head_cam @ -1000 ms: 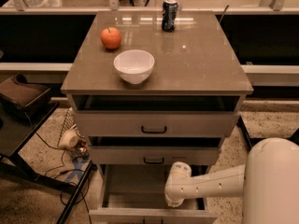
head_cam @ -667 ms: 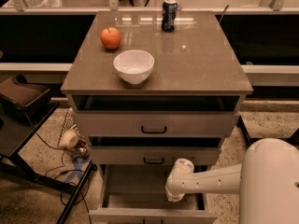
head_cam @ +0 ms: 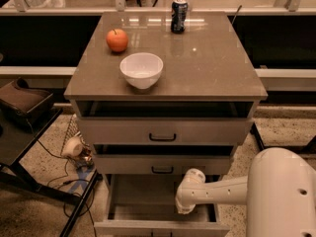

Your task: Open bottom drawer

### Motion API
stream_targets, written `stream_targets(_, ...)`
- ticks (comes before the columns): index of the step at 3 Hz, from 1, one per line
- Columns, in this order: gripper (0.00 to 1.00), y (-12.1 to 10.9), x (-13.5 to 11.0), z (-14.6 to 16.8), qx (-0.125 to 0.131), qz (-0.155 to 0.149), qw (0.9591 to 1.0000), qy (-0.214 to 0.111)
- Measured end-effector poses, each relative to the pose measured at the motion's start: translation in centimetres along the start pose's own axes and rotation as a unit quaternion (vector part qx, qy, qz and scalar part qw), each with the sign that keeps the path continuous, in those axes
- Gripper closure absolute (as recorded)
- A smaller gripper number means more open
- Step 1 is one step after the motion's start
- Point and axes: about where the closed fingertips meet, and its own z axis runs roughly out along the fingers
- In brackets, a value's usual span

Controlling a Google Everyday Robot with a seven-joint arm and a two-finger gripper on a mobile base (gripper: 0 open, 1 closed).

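Observation:
The bottom drawer [head_cam: 160, 228] is the lowest of three pale grey drawers in the cabinet [head_cam: 163, 78]. It stands pulled out toward me, and its shallow grey tray [head_cam: 140, 194] shows. Its front lies at the lower edge of the camera view, and I cannot make out its handle. My gripper [head_cam: 183, 207] sits at the end of the white arm [head_cam: 222, 191], which reaches in from the right. It hangs low over the right part of the tray, just behind the drawer front. The middle drawer [head_cam: 163, 167] and top drawer [head_cam: 163, 131] also stand a little out.
On the cabinet top are a white bowl [head_cam: 141, 69], an orange-red apple [head_cam: 117, 40] and a dark soda can [head_cam: 179, 15]. A dark stand [head_cam: 19, 132] and cables [head_cam: 74, 152] lie on the floor to the left. My white body [head_cam: 284, 196] fills the lower right.
The arm and my body have shifted slightly left. The gripper stays over the right part of the tray, and the bottom drawer stays pulled out.

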Motion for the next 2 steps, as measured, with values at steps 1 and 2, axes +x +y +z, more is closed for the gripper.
stream_targets(1,1.00,-0.5,1.1,3.8,-0.017,0.012,0.9997,-0.011)
stream_targets(2,1.00,-0.2,2.4,6.5,-0.038,0.023,0.9989,-0.019)
